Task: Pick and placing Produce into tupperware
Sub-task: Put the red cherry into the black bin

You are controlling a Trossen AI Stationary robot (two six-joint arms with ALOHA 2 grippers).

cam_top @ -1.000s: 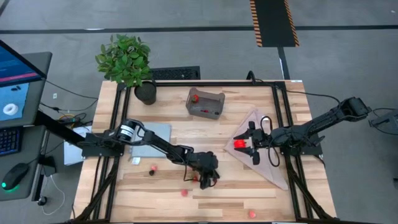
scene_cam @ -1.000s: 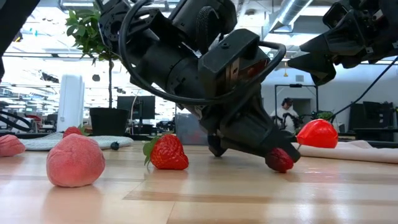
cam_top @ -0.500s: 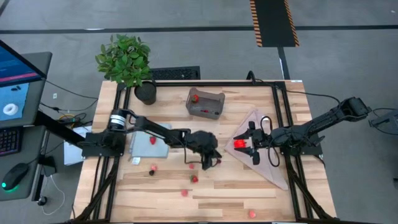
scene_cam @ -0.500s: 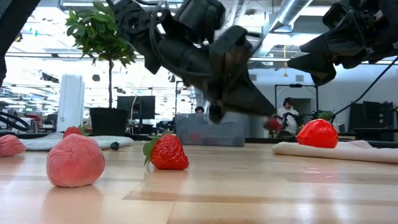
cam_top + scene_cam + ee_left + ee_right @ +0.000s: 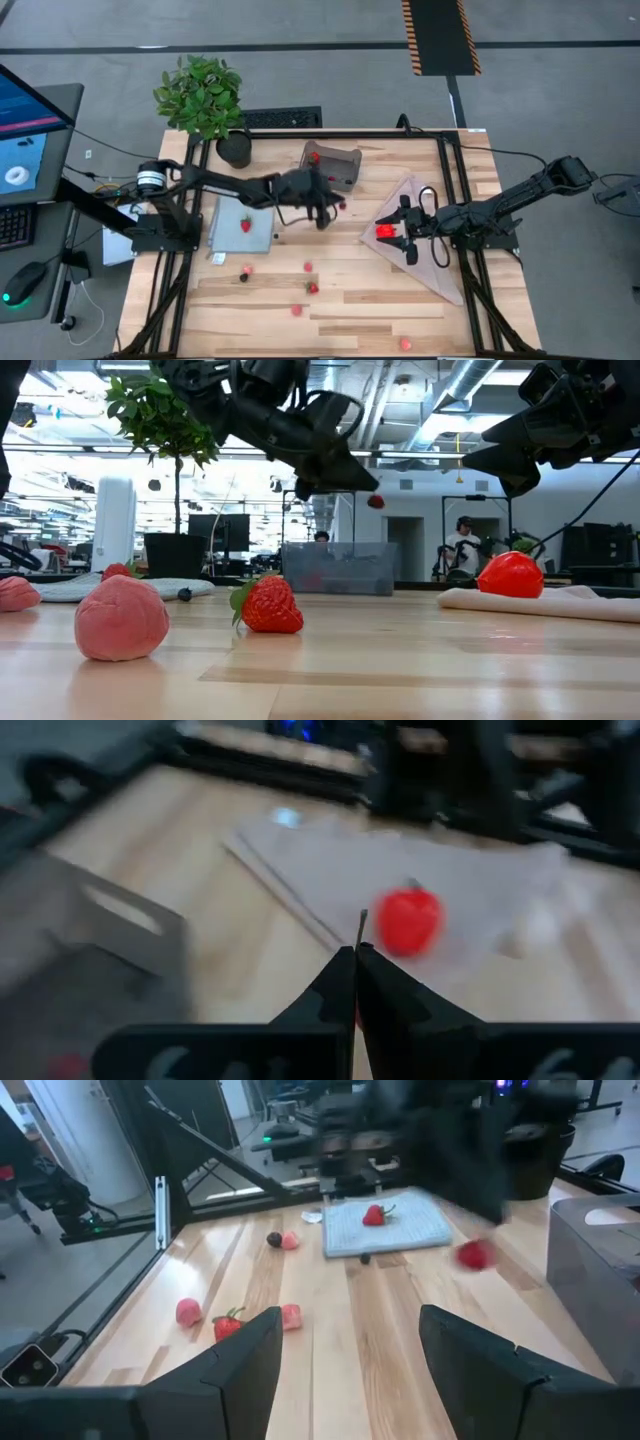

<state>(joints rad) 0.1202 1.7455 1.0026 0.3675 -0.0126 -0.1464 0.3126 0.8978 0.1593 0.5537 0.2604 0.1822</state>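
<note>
The left gripper [image 5: 322, 205], fingers pressed together on a small dark red berry [image 5: 375, 501], hangs above the table just beside the grey tupperware [image 5: 331, 166]. The right gripper [image 5: 405, 232] waits wide apart over the cloth [image 5: 425, 250], at the large red fruit [image 5: 384, 231]

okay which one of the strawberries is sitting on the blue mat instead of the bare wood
The strawberry lying alone on the pale blue-grey mat near the left arm's base; the other loose pieces lie on bare wood toward the table's front.
</note>
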